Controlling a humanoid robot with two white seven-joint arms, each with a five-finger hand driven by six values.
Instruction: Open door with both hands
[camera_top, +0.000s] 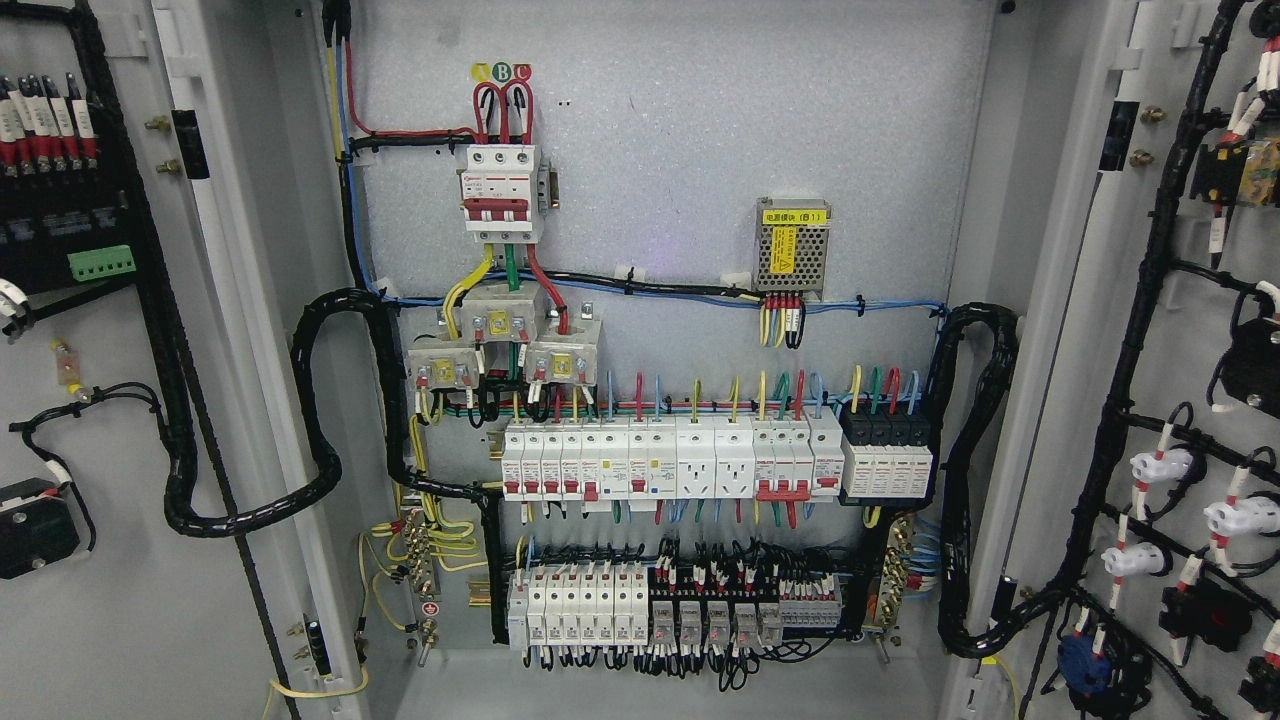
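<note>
Grey left door (120, 620) and right door (1180, 150) stand open (wiring exposed).

grey back panel (700, 150) carrying wiring. large white breaker (503, 193) with red trim at upper middle, red loops on top, yellow, green and red leads below. three grey blocks (505, 345) just beneath. small perforated metal box (792, 250) with yellow label to the right. long row of white switches (670, 460) across the middle, black unit (887, 450) at its right end. second row (650, 605) of white and black parts lower down. thick black cable bundles (330, 400) looping at both sides.
</note>
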